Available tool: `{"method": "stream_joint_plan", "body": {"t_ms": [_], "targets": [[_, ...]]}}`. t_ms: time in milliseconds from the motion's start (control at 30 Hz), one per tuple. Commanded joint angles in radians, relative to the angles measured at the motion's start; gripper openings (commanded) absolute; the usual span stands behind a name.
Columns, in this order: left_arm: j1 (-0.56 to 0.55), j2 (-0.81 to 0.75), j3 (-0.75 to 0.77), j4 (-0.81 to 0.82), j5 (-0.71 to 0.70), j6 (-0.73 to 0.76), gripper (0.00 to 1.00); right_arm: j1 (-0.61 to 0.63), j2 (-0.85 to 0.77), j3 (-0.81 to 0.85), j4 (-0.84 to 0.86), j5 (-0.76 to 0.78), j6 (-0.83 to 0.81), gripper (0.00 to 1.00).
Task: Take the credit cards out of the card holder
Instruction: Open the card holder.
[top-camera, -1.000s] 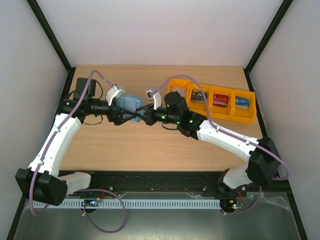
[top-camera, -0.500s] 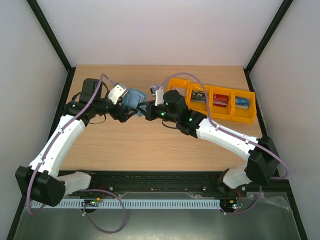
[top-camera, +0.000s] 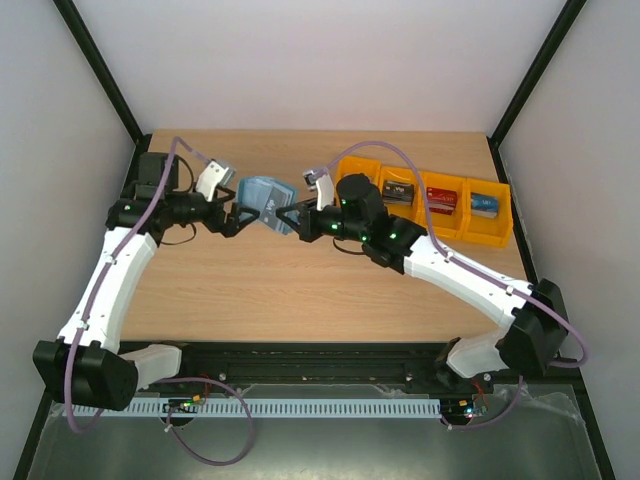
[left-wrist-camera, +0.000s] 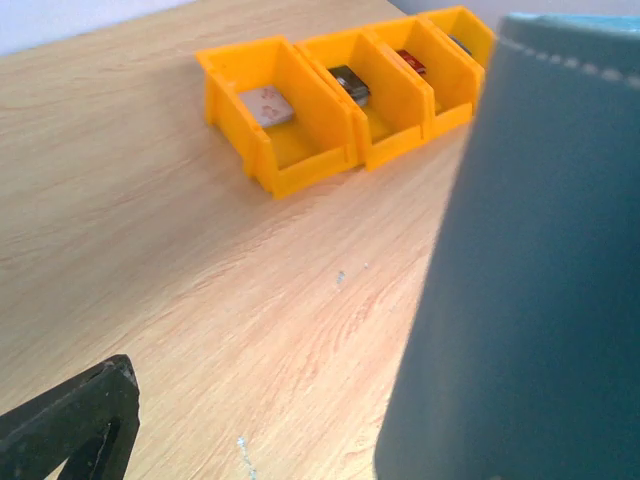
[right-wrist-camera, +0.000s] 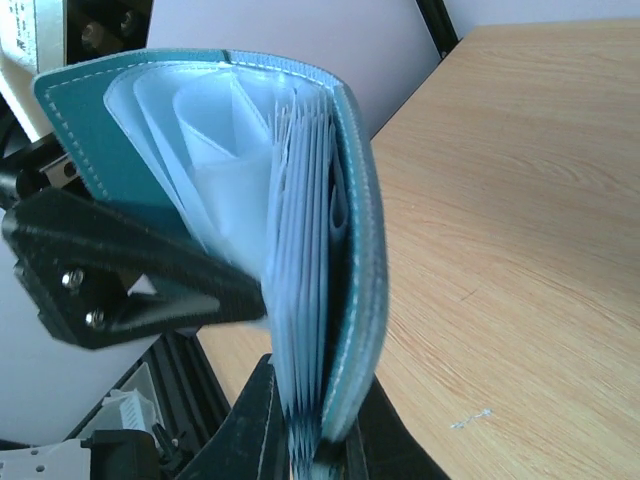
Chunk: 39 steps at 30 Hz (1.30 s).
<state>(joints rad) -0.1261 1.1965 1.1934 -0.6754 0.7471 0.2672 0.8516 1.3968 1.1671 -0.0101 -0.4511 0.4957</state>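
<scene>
**A:** Tabletop?
**B:** The wooden tabletop (top-camera: 300, 290) is carrying a row of four orange bins (top-camera: 497, 238) at its far right.

**A:** Card holder?
**B:** The teal card holder (top-camera: 265, 192) is hanging above the tabletop's far middle, between the two arms and left of the bins. Its pale blue pockets are fanning open.

**A:** Cards?
**B:** One is lying in each bin: grey card (left-wrist-camera: 266, 104), black card (left-wrist-camera: 350, 83), red card (top-camera: 441, 199), blue card (top-camera: 485, 203). Cannot tell whether any are sitting in the pockets.

**A:** Fingers?
**B:** The right fingers (top-camera: 288, 215) are pinching the holder's lower edge, clamping it. The left fingers (top-camera: 237, 215) are standing wide apart, one lying just beside the holder's outer cover, gripping nothing.
</scene>
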Motion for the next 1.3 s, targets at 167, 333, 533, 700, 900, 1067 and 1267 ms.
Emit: {"method": "stream_joint_plan", "body": {"t_ms": [167,333,533,700,900,1067,1267], "targets": [[0.035,-0.006,0.009,0.023,-0.010,-0.010,0.97,-0.010,-0.060,0.022,-0.038,-0.127,-0.063,0.02],[0.033,-0.013,0.007,-0.005,0.067,0.023,0.84,-0.024,-0.060,0.023,-0.048,-0.171,-0.084,0.02],[0.036,-0.021,0.032,-0.066,0.178,0.077,0.07,-0.046,-0.070,0.015,-0.061,-0.259,-0.125,0.05],[0.039,-0.030,0.045,-0.184,0.336,0.203,0.02,-0.066,-0.104,-0.044,-0.002,-0.226,-0.109,0.29],[0.041,-0.031,0.089,-0.354,0.457,0.387,0.02,-0.072,-0.109,-0.095,0.079,-0.255,-0.093,0.33],[0.073,-0.030,0.081,-0.329,0.484,0.368,0.02,-0.080,-0.123,-0.124,0.103,-0.288,-0.083,0.03],[0.089,-0.038,-0.053,0.066,0.022,-0.069,0.52,-0.085,-0.128,-0.122,0.040,-0.150,-0.037,0.02]]}}
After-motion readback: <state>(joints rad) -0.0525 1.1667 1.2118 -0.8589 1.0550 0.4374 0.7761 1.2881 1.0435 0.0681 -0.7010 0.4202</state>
